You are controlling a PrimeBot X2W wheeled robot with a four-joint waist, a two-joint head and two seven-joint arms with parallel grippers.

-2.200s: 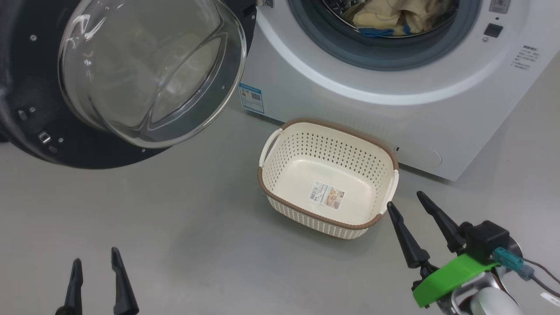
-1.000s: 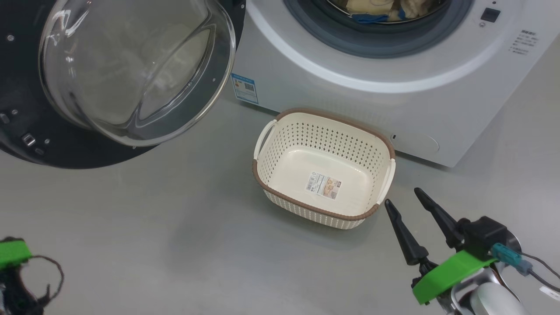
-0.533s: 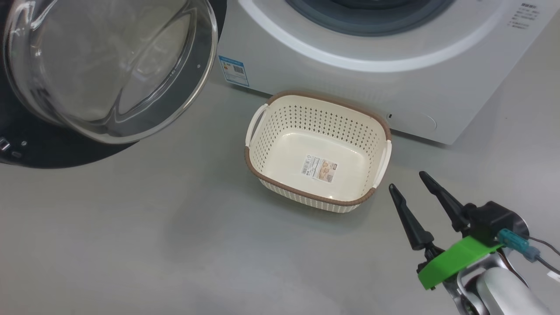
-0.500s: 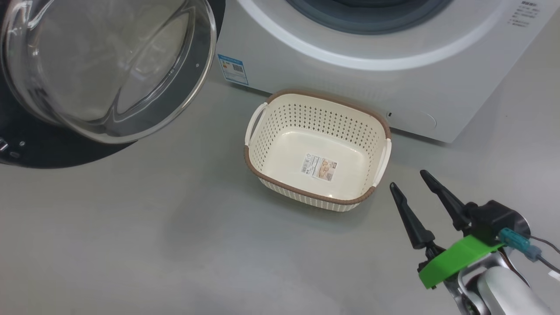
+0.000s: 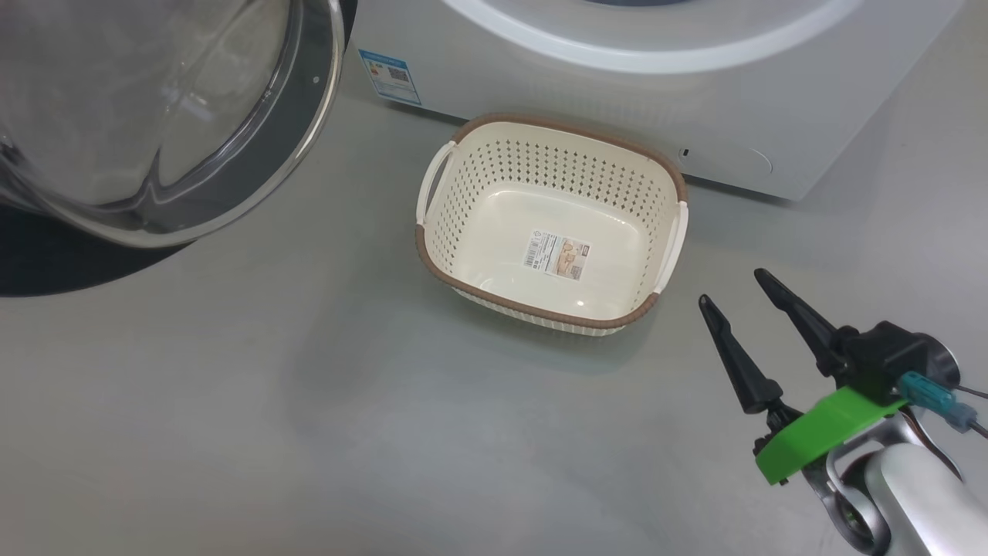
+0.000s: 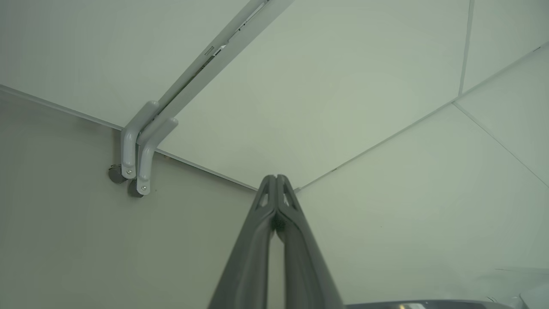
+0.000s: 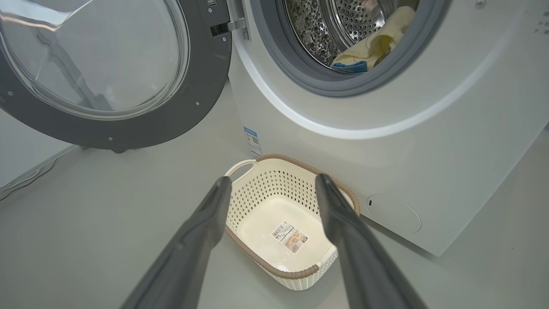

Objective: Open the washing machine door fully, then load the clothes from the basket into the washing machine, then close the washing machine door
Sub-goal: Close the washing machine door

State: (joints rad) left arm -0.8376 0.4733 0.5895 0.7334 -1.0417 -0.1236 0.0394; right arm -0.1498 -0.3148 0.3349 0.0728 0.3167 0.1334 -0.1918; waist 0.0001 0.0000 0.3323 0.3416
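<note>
The cream basket (image 5: 549,224) stands on the grey floor in front of the white washing machine (image 5: 633,100), holding only its floor label. The washing machine door (image 5: 154,116) hangs wide open at the upper left, its glass bowl bulging toward me. In the right wrist view the door (image 7: 98,73) stands open left of the steel drum, where the pale yellow clothes (image 7: 377,43) and a blue piece lie inside. My right gripper (image 5: 733,286) is open with nothing in it, just right of the basket (image 7: 279,223). My left gripper (image 6: 276,178) is shut on nothing, pointing at pale wall panels.
A blue energy sticker (image 5: 390,76) marks the washer's lower front corner, and a round service cover (image 5: 725,160) sits low on its front. In the left wrist view a grey wheeled bracket (image 6: 137,150) stands where a wall panel meets the floor.
The head camera has tilted downward, so the washer opening has slid up out of the picture. The left gripper left the head view and went from open to shut. The right gripper stays open.
</note>
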